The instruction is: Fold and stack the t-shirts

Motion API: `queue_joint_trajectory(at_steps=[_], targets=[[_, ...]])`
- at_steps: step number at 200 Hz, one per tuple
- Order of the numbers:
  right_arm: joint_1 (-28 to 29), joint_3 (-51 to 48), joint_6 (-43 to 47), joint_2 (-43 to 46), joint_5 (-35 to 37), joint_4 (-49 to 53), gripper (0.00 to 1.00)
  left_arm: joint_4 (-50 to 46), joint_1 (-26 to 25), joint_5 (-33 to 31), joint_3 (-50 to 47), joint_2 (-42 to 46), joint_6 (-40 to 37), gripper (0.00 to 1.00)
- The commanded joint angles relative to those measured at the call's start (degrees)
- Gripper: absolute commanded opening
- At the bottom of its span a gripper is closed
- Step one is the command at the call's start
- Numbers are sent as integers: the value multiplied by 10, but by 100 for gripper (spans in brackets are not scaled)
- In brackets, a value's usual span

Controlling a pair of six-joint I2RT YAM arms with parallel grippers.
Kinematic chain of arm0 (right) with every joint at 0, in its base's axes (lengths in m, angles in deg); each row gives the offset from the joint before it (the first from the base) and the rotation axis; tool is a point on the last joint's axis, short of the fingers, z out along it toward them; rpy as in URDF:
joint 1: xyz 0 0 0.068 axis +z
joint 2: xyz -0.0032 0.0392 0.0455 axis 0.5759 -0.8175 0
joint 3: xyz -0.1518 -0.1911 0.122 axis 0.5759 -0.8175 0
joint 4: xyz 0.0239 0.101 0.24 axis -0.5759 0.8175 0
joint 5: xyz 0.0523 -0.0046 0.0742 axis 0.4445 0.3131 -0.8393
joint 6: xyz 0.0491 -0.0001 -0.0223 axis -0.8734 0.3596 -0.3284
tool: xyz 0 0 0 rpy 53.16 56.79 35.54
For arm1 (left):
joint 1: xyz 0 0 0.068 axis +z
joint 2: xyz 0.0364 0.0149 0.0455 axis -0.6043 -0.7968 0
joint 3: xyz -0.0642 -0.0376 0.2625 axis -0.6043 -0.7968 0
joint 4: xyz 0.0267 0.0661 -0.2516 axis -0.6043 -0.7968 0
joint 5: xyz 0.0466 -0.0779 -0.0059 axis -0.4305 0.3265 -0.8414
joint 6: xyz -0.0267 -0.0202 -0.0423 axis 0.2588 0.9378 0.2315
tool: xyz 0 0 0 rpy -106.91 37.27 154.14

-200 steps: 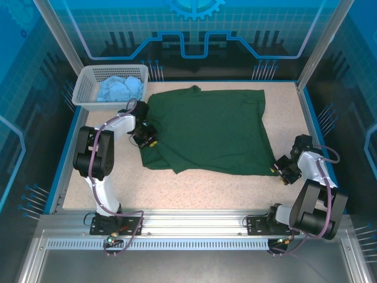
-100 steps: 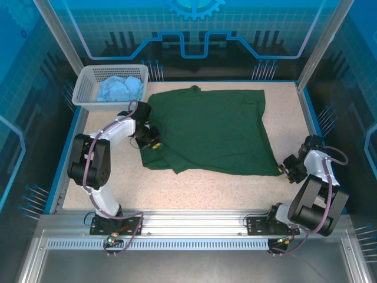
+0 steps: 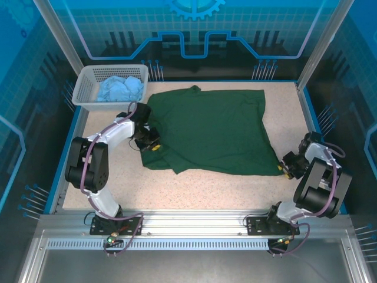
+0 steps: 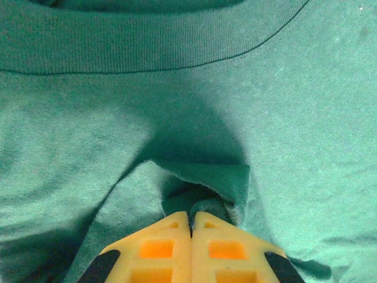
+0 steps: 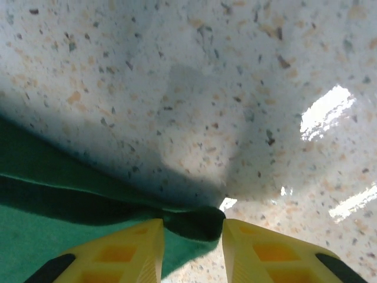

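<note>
Green shirt (image 3: pixel 218 130) is soft fine-knit cloth, spread mostly flat across the middle of the speckled, stone-look table (image 3: pixel 206 188). Its lower left edge is a bit folded over. Up close the knit shows tiny ribs, and the collar (image 4: pixel 147 47) is a thicker ribbed band curving along the top of the left wrist view.

Left gripper (image 4: pixel 191 219) has chunky yellow plastic fingers and is pinched tight on a little puckered tuft of that cloth at the shirt's left edge. Right gripper (image 5: pixel 193 229) sits at the shirt's lower right corner, fingers a small gap apart, with the dark corner tip lying between them, not squeezed.

Blue shirt (image 3: pixel 121 89) is crumpled up in the white lattice basket (image 3: pixel 82 88), upper left.
</note>
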Motion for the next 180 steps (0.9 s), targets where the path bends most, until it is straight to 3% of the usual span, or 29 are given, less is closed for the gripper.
queue_joint_trajectory(at_steps=[1,37,64,135,180], targets=[[-6,15,7,-24,-19,-11,32,-15,-1,16,-4,11,3,0],[3,30,-1,-47,-17,-13,26,-25,-1,15,4,12,-2,0],[2,36,-4,-49,1,-5,15,-32,-1,10,7,19,-5,0],[2,41,-18,-48,6,5,0,-59,-2,-5,11,48,-14,0],[1,24,-27,-34,-16,5,0,-84,-4,-16,0,83,-21,0]])
